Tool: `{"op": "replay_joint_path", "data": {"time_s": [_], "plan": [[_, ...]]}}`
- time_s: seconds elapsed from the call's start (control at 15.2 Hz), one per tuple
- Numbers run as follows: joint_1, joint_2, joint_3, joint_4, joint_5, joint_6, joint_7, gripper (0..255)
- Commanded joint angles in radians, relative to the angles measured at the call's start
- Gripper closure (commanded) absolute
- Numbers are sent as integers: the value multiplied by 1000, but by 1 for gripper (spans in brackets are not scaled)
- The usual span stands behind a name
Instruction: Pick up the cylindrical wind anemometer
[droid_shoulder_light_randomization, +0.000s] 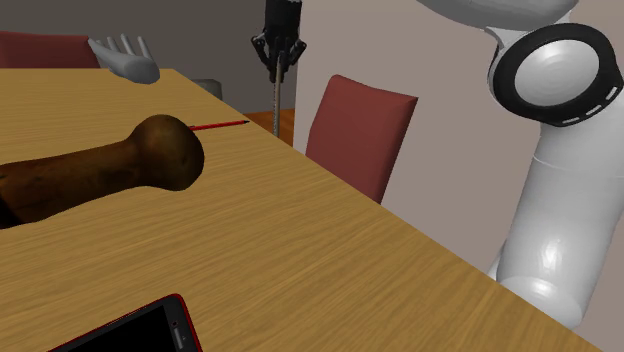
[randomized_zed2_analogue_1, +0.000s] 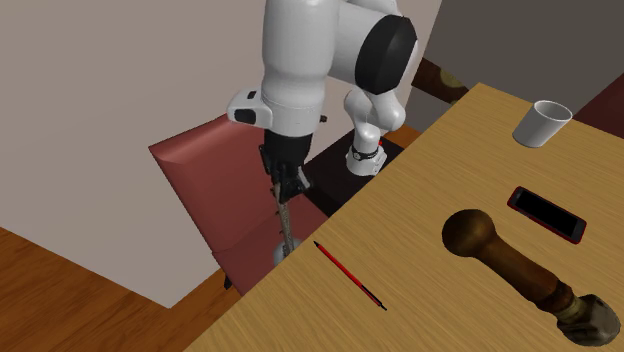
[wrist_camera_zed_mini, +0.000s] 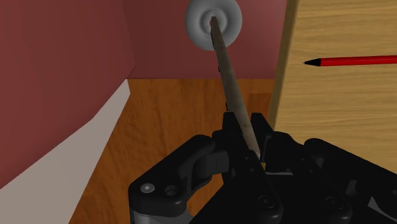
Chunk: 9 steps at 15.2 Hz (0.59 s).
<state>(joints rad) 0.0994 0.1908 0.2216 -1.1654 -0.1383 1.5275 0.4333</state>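
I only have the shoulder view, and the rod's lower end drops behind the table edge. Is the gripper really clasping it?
Observer: Yes. In the wrist view the gripper is shut on the anemometer, its thin rod clasped between the two fingers.
Operator: What is at the rod's lower end?
Observer: A grey round head, off the table, just beside its edge.
Operator: Anything beneath it?
Observer: The red chair. I cannot tell whether the head touches it.

A home dining room: wooden table (randomized_zed2_analogue_1: 430, 325), red chairs (droid_shoulder_light_randomization: 360, 140), wooden floor (wrist_camera_zed_mini: 165, 114).
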Motion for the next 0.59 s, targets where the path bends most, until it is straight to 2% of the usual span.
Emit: {"op": "replay_joint_path", "data": {"time_s": [0.0, 0.4, 0.53], "plan": [[5, 19, 1, 58, -6, -39, 0, 255], [35, 121, 4, 300, -37, -182, -5, 255], [36, 124, 4, 307, -37, -186, -5, 255]]}}
